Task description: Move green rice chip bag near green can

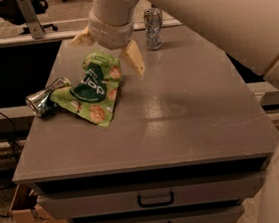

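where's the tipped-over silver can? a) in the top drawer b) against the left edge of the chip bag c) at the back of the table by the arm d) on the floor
b: the silver can lies on its side against the left edge of the green rice chip bag. The green can stands upright at the back, and the tool hangs open over the bag's top.
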`<state>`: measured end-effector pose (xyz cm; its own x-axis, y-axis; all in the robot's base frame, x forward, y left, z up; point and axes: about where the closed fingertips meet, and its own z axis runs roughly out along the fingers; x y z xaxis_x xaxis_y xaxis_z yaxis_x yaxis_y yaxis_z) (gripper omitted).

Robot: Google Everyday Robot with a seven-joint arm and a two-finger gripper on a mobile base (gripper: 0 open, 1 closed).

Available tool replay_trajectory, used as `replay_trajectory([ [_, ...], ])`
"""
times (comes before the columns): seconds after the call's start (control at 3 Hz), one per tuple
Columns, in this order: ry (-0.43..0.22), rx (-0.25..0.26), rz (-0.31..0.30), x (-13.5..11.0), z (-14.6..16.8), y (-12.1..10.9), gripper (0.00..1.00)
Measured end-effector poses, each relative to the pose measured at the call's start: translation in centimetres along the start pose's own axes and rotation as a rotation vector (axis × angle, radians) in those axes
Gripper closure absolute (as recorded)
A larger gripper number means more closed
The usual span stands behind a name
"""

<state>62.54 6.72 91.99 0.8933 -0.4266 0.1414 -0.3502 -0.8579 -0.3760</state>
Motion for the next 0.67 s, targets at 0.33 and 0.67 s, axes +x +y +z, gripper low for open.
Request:
replay_trajectory([
  [0.33, 0.015, 0.058, 0.107, 1.88, -2.73, 4.10, 0.00],
  [0.67, 0.015, 0.058, 0.107, 1.88, -2.73, 4.10, 0.00],
])
